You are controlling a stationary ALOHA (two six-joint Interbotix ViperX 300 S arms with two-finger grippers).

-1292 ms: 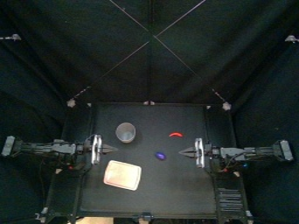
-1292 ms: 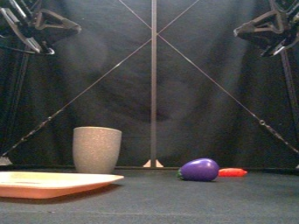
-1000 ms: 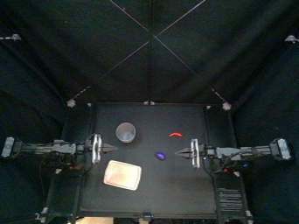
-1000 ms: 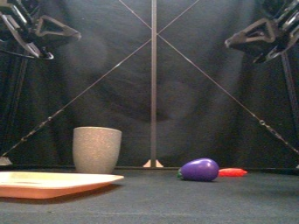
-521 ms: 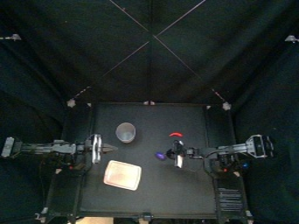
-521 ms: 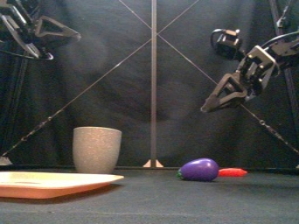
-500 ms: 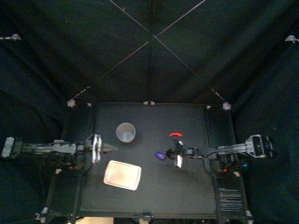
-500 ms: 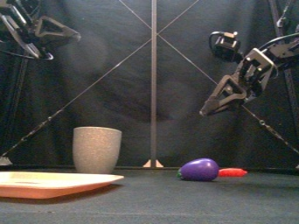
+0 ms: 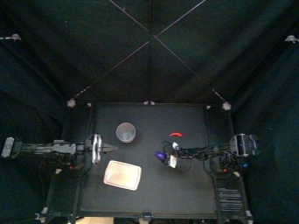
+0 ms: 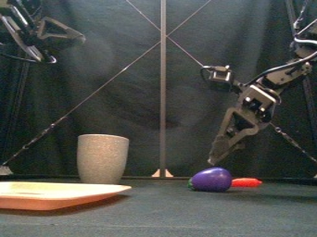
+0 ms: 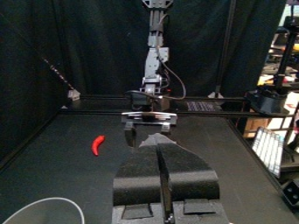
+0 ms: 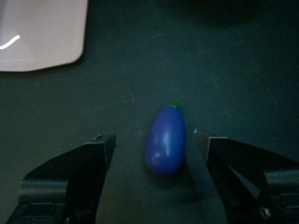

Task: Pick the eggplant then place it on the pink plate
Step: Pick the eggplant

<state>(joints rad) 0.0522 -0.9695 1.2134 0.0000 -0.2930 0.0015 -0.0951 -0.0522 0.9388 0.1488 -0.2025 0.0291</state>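
Black table (image 9: 152, 198); pink plate (image 10: 56, 194) cut off, eggplant (image 10: 210, 180) under spread right pincer (image 12: 156, 137).

Glossy, smooth eggplant (image 10: 210, 180), probably plastic; shiny red chili pepper (image 10: 247, 182); matt speckled grey cup (image 10: 103, 157); smooth pink tray (image 10: 56, 193) with faint sheen; matt black desk (image 10: 161, 218).

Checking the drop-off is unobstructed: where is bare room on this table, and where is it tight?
Bare: the pink tray and the table's front right corner. Tight: the right gripper, open over the eggplant, red pepper just behind; grey cup behind the tray; left gripper resting at the left edge.
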